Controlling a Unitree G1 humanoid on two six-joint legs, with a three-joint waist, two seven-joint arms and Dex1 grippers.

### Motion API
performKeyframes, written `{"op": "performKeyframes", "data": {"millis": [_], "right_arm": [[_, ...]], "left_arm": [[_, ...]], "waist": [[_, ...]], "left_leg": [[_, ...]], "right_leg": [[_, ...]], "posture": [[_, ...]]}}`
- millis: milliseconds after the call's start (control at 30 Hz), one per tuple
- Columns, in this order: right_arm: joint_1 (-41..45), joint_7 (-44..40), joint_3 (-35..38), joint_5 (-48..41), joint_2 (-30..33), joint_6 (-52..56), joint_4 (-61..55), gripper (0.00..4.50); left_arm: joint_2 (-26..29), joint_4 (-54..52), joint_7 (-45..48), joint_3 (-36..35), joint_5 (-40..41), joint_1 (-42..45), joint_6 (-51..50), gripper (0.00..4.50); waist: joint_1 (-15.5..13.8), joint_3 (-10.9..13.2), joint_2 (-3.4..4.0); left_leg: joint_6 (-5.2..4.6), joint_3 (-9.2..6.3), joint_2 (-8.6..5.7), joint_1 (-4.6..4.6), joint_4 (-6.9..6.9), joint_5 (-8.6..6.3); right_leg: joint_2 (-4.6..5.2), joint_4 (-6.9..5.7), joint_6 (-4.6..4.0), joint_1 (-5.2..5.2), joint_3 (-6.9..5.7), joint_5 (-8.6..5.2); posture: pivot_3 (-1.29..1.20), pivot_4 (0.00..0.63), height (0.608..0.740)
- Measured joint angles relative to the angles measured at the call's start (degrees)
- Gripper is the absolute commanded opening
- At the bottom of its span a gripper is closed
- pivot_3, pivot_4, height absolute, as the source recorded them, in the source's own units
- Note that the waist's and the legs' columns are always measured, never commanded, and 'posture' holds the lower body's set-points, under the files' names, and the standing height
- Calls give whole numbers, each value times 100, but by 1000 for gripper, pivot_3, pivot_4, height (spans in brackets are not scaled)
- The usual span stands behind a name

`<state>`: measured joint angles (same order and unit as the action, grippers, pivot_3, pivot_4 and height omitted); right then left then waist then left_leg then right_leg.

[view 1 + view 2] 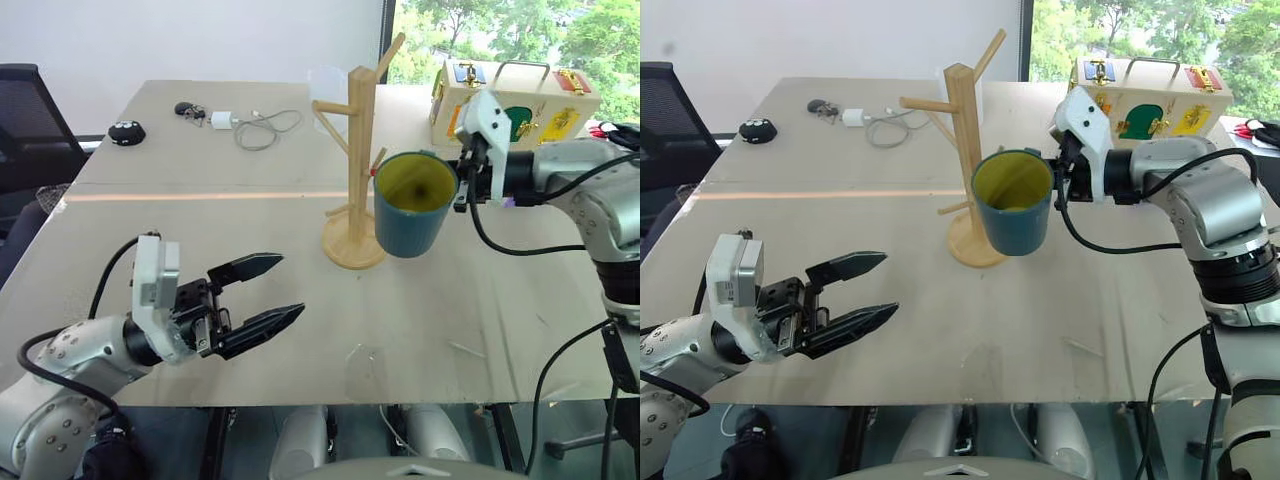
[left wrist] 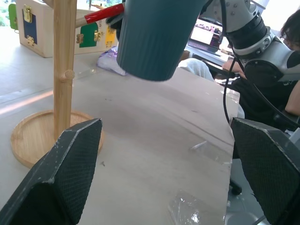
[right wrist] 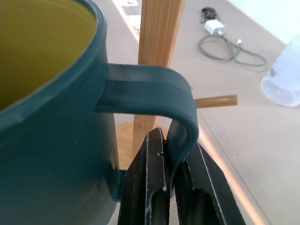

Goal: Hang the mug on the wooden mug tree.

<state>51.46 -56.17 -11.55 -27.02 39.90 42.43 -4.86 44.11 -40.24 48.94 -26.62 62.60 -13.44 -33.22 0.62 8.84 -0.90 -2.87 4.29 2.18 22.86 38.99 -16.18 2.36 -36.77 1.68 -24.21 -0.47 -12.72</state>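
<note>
The mug (image 1: 412,214) is off the desk (image 1: 440,330), carried in the air just beside the wooden mug tree (image 1: 359,160), so we judge the step in hand to be the carry toward a peg, with the hanging itself not yet done.

Nearest to us, the left gripper (image 1: 268,294) hovers low over the front of the desk with its black fingers spread and nothing between them; we take it to have no part in this step. A scrap of clear plastic film (image 1: 365,368) lies on the desk near the front edge.

Further in, the right gripper (image 3: 171,187) has its fingers pressed together on the mug's loop handle (image 3: 154,91), pinching the lower run of the loop. The mug hangs roughly upright, its yellow-green inside facing up toward the head camera, its body in front of the tree's post and above the round base.

For the next move, we think the open loop of the handle must be brought to the tip of one slanted peg and slid over it. With the grip on the handle itself, little of the loop is left free, so the approach needs care.

Behind stand the white latch box (image 1: 515,100), a clear plastic cup (image 1: 328,92), and a charger with cable (image 1: 250,125).
</note>
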Motion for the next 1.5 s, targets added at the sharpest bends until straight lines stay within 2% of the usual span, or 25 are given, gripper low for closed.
{"op": "performKeyframes", "data": {"millis": [200, 333, 533, 700, 800, 833, 900, 933, 1067, 1300, 1467, 1500], "right_arm": [[257, 99, -136, 265, -431, -5, 170, 62], [283, 165, -159, 408, -553, 82, 169, 62], [283, 194, -341, 666, -761, 121, 257, 62], [300, 321, -442, 962, -967, 68, 505, 62], [304, 398, -480, 1099, -1046, -69, 625, 798], [302, 388, -514, 1158, -997, -79, 635, 1357], [290, 389, -468, 1141, -911, -5, 559, 2063], [239, 358, -374, 1040, -793, 139, 355, 2520], [3, 252, 282, 421, -294, 842, -735, 2520], [-1006, 167, 1296, -452, 228, 1313, -1655, 2520], [-2325, 291, 2461, -827, 584, 1322, -2279, 2520], [-2817, 287, 2830, -971, 593, 1320, -2496, 2520]], "left_arm": [[7, -136, -272, -165, 234, -107, -12, 4500], [41, -131, -280, -523, 403, -285, -14, 4500], [203, 162, 69, -1180, 563, -524, -21, 4500], [259, 345, 367, -1411, 638, -605, -64, 4500], [280, 415, 481, -1477, 678, -599, -76, 4500], [286, 444, 576, -1552, 677, -604, -77, 4500], [291, 455, 626, -1576, 680, -592, -78, 4500], [293, 458, 658, -1582, 687, -593, -84, 4500], [298, 590, 830, -1593, 691, -573, -115, 4500], [399, 816, 959, -1265, 526, -320, -171, 4500], [426, 714, 494, -667, 62, -108, -272, 4500], [413, 649, 392, -529, -138, -105, -261, 4500]], "waist": [[10, 0, 0], [-1, 0, 0], [16, 0, 0], [10, 0, 0], [10, 0, 0], [9, 2, 1], [5, 3, 1], [-3, 4, 1], [6, 3, -1], [-4, 4, -2], [-26, 1, -12], [-41, 1, -12]], "left_leg": [[1, 1, 0, -3, 0, 1], [22, 1, 0, -1, 0, 13], [23, 5, 0, -2, 0, 13], [24, 5, 0, -2, 0, 14], [25, 7, -1, -1, 0, 14], [25, 8, -2, 0, 0, 14], [25, 8, -2, 2, 0, 14], [26, 6, -2, 6, -2, 14], [26, 4, -2, 2, -18, 14], [5, 4, -5, -2, -24, 2], [2, 4, -6, -3, -24, 0], [2, 2, -6, -2, -27, 0]], "right_leg": [[-1, -4, -1, -1, 0, 1], [0, -2, -1, -1, -3, 0], [-1, -1, -1, -2, -2, 0], [-2, -2, -1, -3, -3, 0], [-1, -1, -1, -3, -3, 0], [0, -1, -1, -4, -2, 0], [1, 0, -1, -5, -2, 0], [3, 3, -1, -7, -4, 0], [9, 4, -1, -8, -7, 0], [10, 4, 0, -7, -6, -1], [11, 6, 1, -4, -4, -1], [10, 8, 1, -3, -5, -1]], "posture": [[0, 150, 740], [0, 150, 740], [0, 150, 740], [0, 150, 740], [0, 150, 740], [0, 150, 740], [0, 150, 740], [0, 150, 740], [0, 150, 740], [0, 150, 740], [0, 150, 740], [0, 150, 740]]}}
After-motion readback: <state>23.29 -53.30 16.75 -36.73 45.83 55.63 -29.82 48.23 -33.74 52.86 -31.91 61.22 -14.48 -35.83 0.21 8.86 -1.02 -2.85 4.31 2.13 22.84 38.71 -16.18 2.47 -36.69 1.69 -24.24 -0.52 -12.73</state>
